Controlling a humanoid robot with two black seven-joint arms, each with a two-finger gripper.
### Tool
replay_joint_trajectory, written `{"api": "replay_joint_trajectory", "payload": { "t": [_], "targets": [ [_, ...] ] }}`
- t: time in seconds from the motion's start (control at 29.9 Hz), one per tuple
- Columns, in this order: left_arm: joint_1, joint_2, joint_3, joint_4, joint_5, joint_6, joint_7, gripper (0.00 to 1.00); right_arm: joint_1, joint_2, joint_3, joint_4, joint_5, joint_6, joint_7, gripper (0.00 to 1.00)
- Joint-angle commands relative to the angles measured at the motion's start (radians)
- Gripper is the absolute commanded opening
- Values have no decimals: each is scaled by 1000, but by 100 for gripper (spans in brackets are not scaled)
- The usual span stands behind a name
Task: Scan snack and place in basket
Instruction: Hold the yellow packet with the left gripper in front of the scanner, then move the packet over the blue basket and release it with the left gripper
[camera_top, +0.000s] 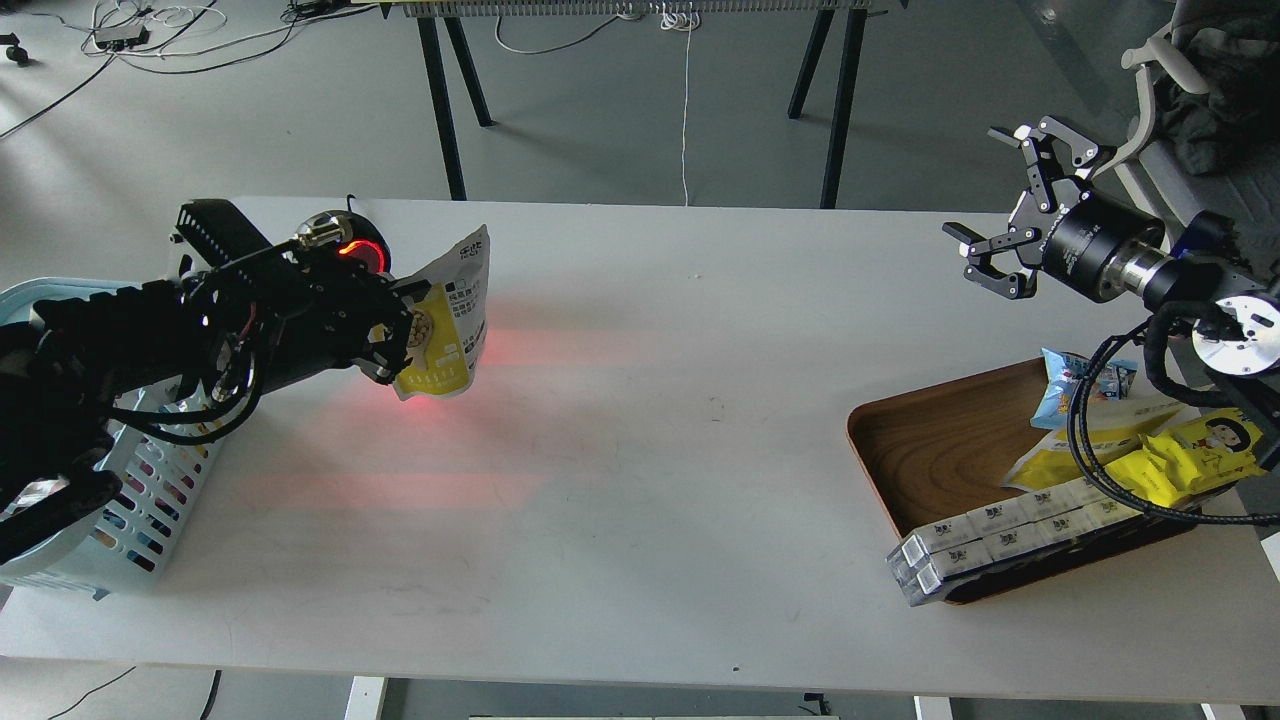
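My left gripper (395, 330) is shut on the snack (448, 322), a small pouch with a yellow lower half, a white top and a round picture of nuts. It holds the pouch above the table, right in front of the round black scanner (345, 248), whose red light glows on the pouch and the table. The light blue basket (130, 520) stands at the table's left edge, mostly hidden under my left arm. My right gripper (1005, 215) is open and empty, high above the table's far right.
A brown wooden tray (940, 450) at the right holds bright-yellow cartoon packs (1200, 450), a flat pale pouch, a blue pack (1065, 385) and white boxes (1000, 535) that jut over its front rim. Cables hang from my right arm over the tray.
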Motion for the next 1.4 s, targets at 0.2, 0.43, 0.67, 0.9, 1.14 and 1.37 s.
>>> {"api": "replay_joint_trajectory", "payload": {
  "t": [0.2,0.43,0.67,0.9,1.14,1.37],
  "targets": [
    [-38,-4,2,-4,0,-67,-3,2,1,4,12,0,0,0,0,99],
    [-81,-74,5,-4,0,-104,0,2,1,4,12,0,-1,0,0,99],
    [-107,-128,6,-4,0,-104,3,2,1,4,14,0,-1,0,0,99],
    [-135,-149,6,-2,0,-104,11,2,-1,4,14,0,-1,0,0,99],
    [-130,-149,8,-1,0,-104,13,2,1,4,14,0,0,0,0,99],
    [-141,-133,-35,-1,0,-104,0,2,1,4,14,0,0,0,0,99]
  ]
}}
